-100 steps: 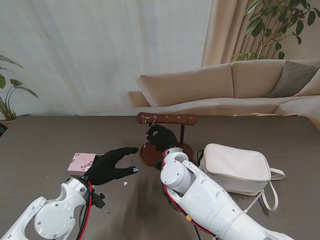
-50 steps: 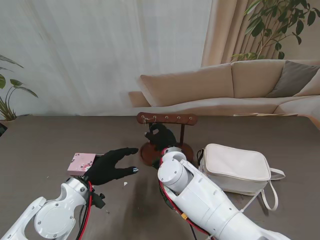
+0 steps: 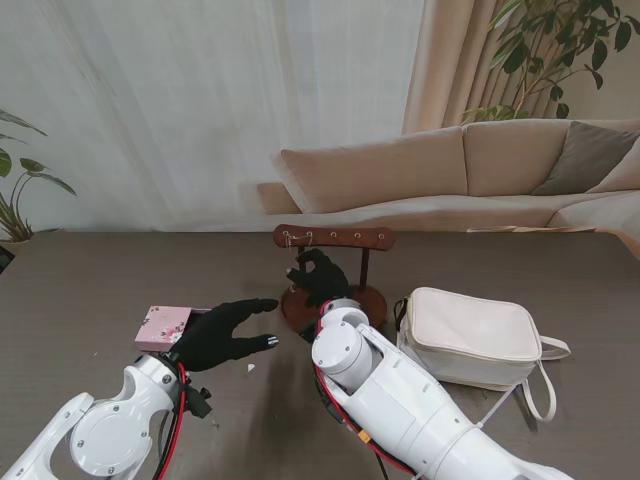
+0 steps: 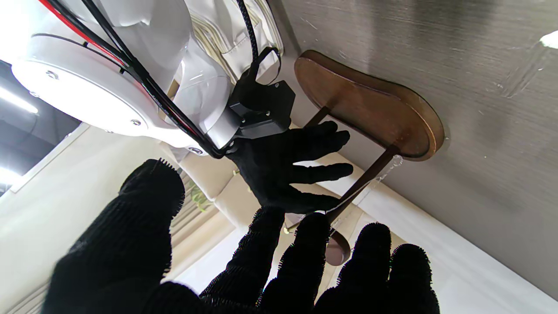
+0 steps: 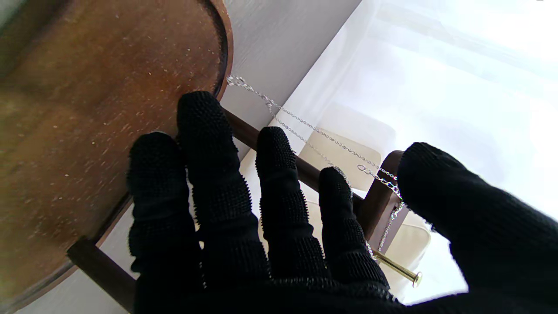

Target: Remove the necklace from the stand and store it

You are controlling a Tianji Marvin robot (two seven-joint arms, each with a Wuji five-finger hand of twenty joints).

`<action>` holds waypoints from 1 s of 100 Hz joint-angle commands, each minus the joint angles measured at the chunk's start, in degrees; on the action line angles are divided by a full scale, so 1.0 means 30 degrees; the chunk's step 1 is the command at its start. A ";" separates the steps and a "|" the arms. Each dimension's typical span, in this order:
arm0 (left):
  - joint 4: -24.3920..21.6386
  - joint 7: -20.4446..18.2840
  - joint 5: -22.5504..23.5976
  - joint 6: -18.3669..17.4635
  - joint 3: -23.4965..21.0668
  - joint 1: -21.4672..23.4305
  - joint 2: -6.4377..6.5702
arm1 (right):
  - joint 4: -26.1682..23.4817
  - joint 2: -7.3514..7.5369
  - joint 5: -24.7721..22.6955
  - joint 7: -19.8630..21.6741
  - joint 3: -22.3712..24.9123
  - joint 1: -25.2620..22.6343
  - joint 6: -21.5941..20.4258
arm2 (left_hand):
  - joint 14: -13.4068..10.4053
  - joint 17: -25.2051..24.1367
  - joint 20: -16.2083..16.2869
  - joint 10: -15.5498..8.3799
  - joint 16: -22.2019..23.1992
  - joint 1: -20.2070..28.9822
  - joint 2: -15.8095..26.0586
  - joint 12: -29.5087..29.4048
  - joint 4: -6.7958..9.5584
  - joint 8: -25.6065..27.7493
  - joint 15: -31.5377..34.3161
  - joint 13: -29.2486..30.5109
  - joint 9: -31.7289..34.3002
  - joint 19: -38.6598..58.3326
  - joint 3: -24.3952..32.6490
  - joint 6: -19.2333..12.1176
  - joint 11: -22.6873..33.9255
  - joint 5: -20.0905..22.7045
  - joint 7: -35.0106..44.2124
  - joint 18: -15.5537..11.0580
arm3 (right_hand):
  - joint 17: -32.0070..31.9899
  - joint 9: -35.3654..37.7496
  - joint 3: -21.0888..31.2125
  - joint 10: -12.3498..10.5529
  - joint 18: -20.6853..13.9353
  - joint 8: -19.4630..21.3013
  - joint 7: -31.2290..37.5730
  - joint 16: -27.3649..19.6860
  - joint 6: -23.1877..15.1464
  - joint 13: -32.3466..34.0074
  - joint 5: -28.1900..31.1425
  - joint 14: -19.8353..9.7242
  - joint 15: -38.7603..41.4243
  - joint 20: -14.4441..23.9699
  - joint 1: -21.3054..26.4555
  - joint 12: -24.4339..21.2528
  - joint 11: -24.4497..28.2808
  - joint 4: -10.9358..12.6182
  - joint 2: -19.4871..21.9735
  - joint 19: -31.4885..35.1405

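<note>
my right hand (image 3: 318, 276) reaches up at the wooden stand (image 3: 333, 238) in the middle of the stand camera's frame, fingers (image 5: 279, 174) spread among the stand's uprights and the thumb set apart from them. the silver necklace (image 5: 305, 128) hangs from a brass peg (image 5: 397, 270) on the crossbar; in the right wrist view its chain runs across the centre of the frame, from the edge of the oval base (image 5: 87, 109) to the gap between my index finger and thumb. i cannot tell whether thumb and finger are actually pinching the chain or only lie beside it.

my left hand (image 3: 225, 332) hovers at the lower left of the stand camera's frame, palm down, fingers wide and holding nothing, just beside a small pink box (image 3: 163, 326) on the dark table (image 3: 80, 290). a white handbag (image 3: 470, 335) lies at the lower right of centre, near the stand's base. a beige sofa (image 3: 460, 175) fills the upper right.
</note>
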 commanded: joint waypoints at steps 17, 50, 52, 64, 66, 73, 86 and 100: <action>-0.0054 -0.0402 -0.0057 -0.0065 -0.0007 0.0020 -0.0022 | 0.0063 -0.0192 -0.0071 0.0150 -0.0089 -0.0237 0.0108 | 0.0401 -0.0182 0.0221 0.0053 -0.0319 0.0445 0.0764 0.0152 0.0263 0.0118 -0.0357 0.0212 0.0129 0.0298 -0.0565 -0.0270 -0.0144 0.0250 0.0005 -0.0297 | -0.2185 0.0684 0.1068 0.0513 0.0472 -0.0531 -0.0413 -0.0024 0.2650 0.0795 -0.3100 0.0582 0.0246 -0.0167 -0.0884 -0.0418 -0.0641 0.0410 -0.0502 0.0446; -0.0058 -0.0608 -0.0194 0.0089 0.0050 -0.0025 0.0007 | -0.0022 -0.0204 0.0074 0.0412 -0.0254 -0.0183 0.0045 | 0.0447 -0.0224 0.0234 0.0085 -0.0423 0.0493 0.0808 0.0159 0.0284 0.0133 -0.0385 0.0174 0.0185 0.0284 -0.0639 -0.0235 -0.0145 0.0302 0.0016 -0.0329 | -0.2075 0.0894 0.1179 0.0267 0.0435 -0.0586 0.0287 0.0115 0.0080 0.1018 -0.2230 0.0598 0.0421 -0.0158 -0.0703 -0.0373 -0.0359 0.0406 -0.0670 0.0580; -0.0050 -0.0616 -0.0219 0.0094 0.0061 -0.0032 0.0007 | -0.0036 -0.0199 0.0063 0.0438 -0.0265 -0.0171 0.0057 | 0.0455 -0.0224 0.0236 0.0081 -0.0431 0.0491 0.0795 0.0158 0.0283 0.0132 -0.0381 0.0196 0.0181 0.0286 -0.0647 -0.0242 -0.0148 0.0297 0.0013 -0.0323 | -0.2075 0.0966 0.1213 0.0237 0.0435 -0.0590 0.0281 0.0121 -0.0139 0.1054 -0.2107 0.0542 0.0437 -0.0160 -0.0667 -0.0374 -0.0370 0.0408 -0.0702 0.0581; -0.0023 -0.0674 -0.0255 0.0068 0.0080 -0.0063 0.0019 | -0.0023 -0.0256 0.0093 0.0394 -0.0278 -0.0094 0.0139 | 0.0436 -0.0214 0.0249 0.0062 -0.0487 0.0485 0.0853 0.0164 0.0287 0.0136 -0.0392 0.0220 0.0219 0.0296 -0.0674 -0.0236 -0.0138 0.0307 0.0014 -0.0326 | -0.1987 0.1192 0.1397 0.0229 0.0381 -0.0590 0.0220 0.0151 -0.1484 0.1154 -0.1294 0.0540 0.0493 -0.0178 -0.0560 -0.0334 -0.0451 0.0382 -0.0848 0.0614; -0.0018 -0.0684 -0.0258 0.0061 0.0079 -0.0066 0.0021 | -0.0043 -0.0264 0.0126 0.0389 -0.0267 -0.0096 0.0187 | 0.0432 -0.0213 0.0250 0.0046 -0.0494 0.0499 0.0858 0.0162 0.0290 0.0138 -0.0394 0.0215 0.0205 0.0296 -0.0671 -0.0233 -0.0144 0.0320 0.0020 -0.0334 | -0.2017 0.1191 0.1400 0.0285 0.0420 -0.0595 0.0178 0.0164 -0.1435 0.1169 -0.1261 0.0620 0.0515 -0.0183 -0.0554 -0.0319 -0.0458 0.0371 -0.0861 0.0606; -0.0009 -0.0694 -0.0284 0.0044 0.0076 -0.0066 0.0021 | -0.0049 -0.0266 0.0036 0.0363 -0.0283 -0.0092 0.0423 | 0.0438 -0.0229 0.0250 0.0082 -0.0520 0.0500 0.0851 0.0165 0.0291 0.0139 -0.0394 0.0224 0.0230 0.0288 -0.0690 -0.0234 -0.0140 0.0309 0.0014 -0.0325 | -0.1996 0.1184 0.1248 0.0341 0.0463 -0.0656 -0.0083 0.0238 0.0174 0.1253 -0.1663 0.0638 0.0679 -0.0180 -0.0686 -0.0253 -0.0452 0.0327 -0.0722 0.0640; -0.0015 -0.0699 -0.0303 0.0019 0.0069 -0.0050 0.0022 | 0.0114 -0.0290 0.0035 0.0358 -0.0267 -0.0124 0.0420 | 0.0450 -0.0226 0.0254 0.0093 -0.0566 0.0525 0.0846 0.0170 0.0295 0.0158 -0.0393 0.0249 0.0282 0.0286 -0.0705 -0.0208 -0.0130 0.0425 0.0057 -0.0322 | -0.2037 0.0981 0.0958 0.0654 0.0477 -0.0712 -0.0251 0.0223 0.2744 0.1183 -0.2788 0.0609 0.0684 -0.0210 -0.0784 -0.0174 -0.0355 0.0369 -0.0545 0.0622; 0.0022 -0.0688 -0.0311 -0.0037 0.0093 -0.0077 0.0023 | 0.0521 -0.0378 0.0152 0.0340 -0.0274 -0.0024 0.0359 | 0.0457 -0.0207 0.0257 0.0101 -0.0587 0.0523 0.0870 0.0171 0.0295 0.0167 -0.0378 0.0267 0.0328 0.0290 -0.0739 -0.0190 -0.0127 0.0490 0.0077 -0.0295 | -0.2157 0.0672 0.0829 0.0788 0.0551 -0.0685 -0.0037 0.0180 0.3252 0.1062 -0.3604 0.0644 0.0614 -0.0237 -0.0811 -0.0203 -0.0273 0.0369 -0.0487 0.0551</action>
